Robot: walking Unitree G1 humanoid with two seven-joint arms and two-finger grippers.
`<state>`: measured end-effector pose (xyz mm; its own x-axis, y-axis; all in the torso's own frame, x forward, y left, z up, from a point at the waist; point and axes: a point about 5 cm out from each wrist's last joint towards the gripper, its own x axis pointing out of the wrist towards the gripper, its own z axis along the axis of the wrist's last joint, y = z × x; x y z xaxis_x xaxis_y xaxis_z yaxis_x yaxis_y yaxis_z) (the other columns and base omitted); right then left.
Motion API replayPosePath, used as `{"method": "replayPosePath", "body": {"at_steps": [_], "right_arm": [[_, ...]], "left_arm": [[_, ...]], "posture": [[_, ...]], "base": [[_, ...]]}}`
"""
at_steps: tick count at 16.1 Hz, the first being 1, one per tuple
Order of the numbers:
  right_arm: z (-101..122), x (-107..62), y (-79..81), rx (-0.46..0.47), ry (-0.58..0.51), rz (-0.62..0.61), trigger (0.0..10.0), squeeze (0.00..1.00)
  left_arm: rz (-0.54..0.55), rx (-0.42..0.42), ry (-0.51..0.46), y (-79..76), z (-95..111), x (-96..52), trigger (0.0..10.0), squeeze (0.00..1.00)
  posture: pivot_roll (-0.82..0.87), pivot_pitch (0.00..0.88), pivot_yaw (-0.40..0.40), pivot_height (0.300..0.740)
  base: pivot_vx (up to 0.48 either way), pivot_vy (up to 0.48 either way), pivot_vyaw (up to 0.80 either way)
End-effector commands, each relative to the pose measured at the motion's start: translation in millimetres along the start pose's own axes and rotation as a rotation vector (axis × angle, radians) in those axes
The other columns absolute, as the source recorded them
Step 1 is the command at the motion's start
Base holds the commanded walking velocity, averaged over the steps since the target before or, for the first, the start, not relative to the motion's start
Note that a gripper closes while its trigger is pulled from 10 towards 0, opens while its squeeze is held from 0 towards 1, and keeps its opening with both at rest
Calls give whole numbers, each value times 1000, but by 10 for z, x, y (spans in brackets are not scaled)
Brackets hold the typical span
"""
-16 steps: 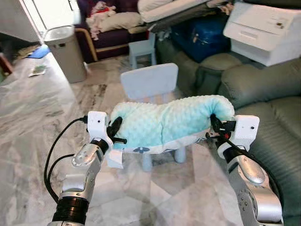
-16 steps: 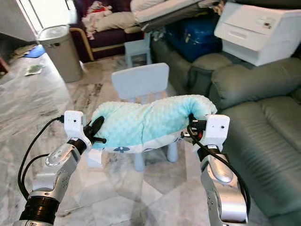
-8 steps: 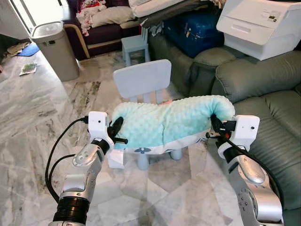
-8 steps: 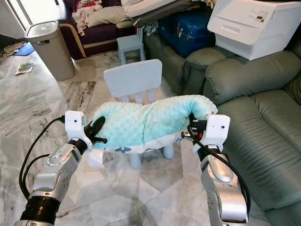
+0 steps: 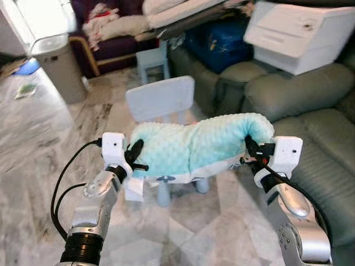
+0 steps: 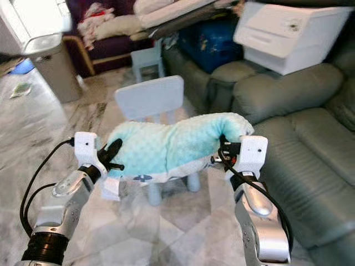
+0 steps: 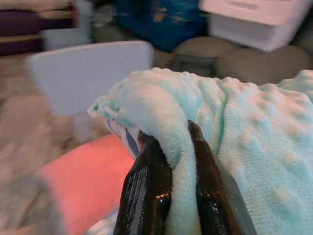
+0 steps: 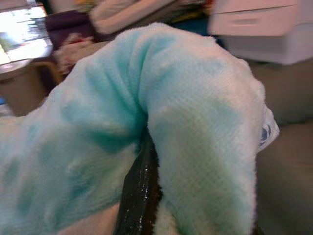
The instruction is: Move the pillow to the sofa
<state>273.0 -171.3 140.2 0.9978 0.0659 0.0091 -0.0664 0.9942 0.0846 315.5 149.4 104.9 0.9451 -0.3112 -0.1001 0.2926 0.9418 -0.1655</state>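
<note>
Mint dimpled pillow (image 8: 161, 122) draped over one black tool finger (image 8: 139, 196), white box (image 8: 264, 24) behind

Mint dimpled pillow (image 5: 199, 144) aloft, seemingly sagging, beside green sofa (image 5: 310, 111).

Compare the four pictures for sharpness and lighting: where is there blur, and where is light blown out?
Left eye view: soft with motion blur, window glare washing out the top left above the bin. Right eye view: the same. Left wrist view: fingers and pillow edge sharp, chair behind blurred. Right wrist view: pillow close and soft, background out of focus.
</note>
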Motion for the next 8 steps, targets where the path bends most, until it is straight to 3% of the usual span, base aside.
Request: {"method": "replayPosePath", "body": {"at_steps": [1, 4, 8], "right_arm": [[65, -2, 24, 5, -28, 5, 10000, 0], [64, -6, 23, 4, -28, 5, 10000, 0], [60, -10, 26, 6, -27, 5, 10000, 0]], "left_arm": [[-8, 2, 1, -2, 5, 1, 10000, 0], [-12, -2, 4, -7, 0, -2, 10000, 0], [-18, -3, 6, -17, -11, -6, 10000, 0]], "posture": [[-199, 48, 91, 740], [-200, 49, 92, 740], [-200, 49, 92, 740]], "base": [[442, 0, -756], [461, 0, -633], [459, 0, 0]]}}
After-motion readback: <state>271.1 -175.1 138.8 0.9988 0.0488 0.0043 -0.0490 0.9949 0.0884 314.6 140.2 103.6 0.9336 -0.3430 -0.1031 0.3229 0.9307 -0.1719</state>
